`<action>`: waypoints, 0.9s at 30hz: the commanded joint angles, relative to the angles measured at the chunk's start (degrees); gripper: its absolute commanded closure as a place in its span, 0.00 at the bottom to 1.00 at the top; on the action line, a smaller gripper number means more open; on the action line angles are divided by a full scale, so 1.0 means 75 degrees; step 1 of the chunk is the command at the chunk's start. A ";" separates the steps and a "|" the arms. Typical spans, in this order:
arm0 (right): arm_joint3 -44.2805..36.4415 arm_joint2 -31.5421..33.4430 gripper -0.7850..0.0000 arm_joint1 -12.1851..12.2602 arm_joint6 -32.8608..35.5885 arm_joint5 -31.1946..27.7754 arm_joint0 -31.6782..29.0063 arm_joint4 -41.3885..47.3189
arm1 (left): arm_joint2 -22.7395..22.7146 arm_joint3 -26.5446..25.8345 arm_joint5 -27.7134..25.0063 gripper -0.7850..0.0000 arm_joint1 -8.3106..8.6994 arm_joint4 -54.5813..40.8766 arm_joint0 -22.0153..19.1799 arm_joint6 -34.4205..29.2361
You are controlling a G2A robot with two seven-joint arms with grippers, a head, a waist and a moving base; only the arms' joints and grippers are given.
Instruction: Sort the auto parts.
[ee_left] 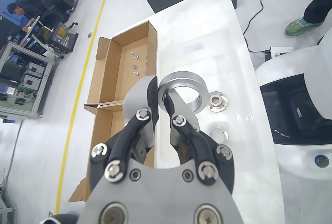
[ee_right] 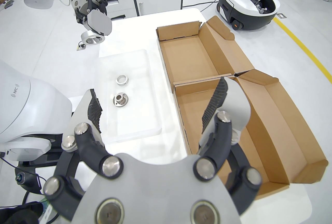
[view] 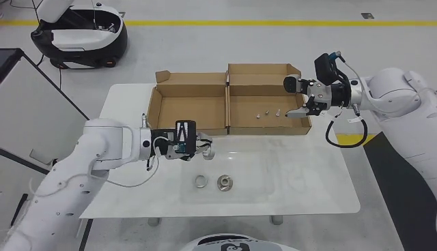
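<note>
Bright, even overhead light is flooding the scene.
The glossy white table is throwing back pale glare, soft shadows are pooling inside the brown cardboard boxes, and the silver metal ring is catching highlights along its rim; both wrist views are bending straight lines, such as the yellow floor stripe, towards their edges.

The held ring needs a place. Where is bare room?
The box near the left gripper is bare. The other box holds bolts by the right gripper: mostly bare. The tray is free except around its flanged part and small ring.
</note>
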 commanded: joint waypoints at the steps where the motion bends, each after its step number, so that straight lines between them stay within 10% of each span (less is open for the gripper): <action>1: 0.0000 0.0000 0.00 0.0000 0.0000 0.0000 0.0000 -0.0001 | 0.0000 0.0000 0.0000 1.00 0.0000 -0.0001 0.0000 0.0006; 14: 0.0000 0.0000 0.00 0.0000 0.0000 0.0000 0.0000 -0.0001 | -0.0346 0.0226 0.0282 1.00 -0.0037 0.0090 -0.0362 0.0973; 27: 0.0000 0.0000 0.00 0.0000 0.0000 0.0000 0.0000 -0.0001 | -0.0770 0.0548 0.0000 1.00 0.0099 -0.1554 -0.0277 0.4016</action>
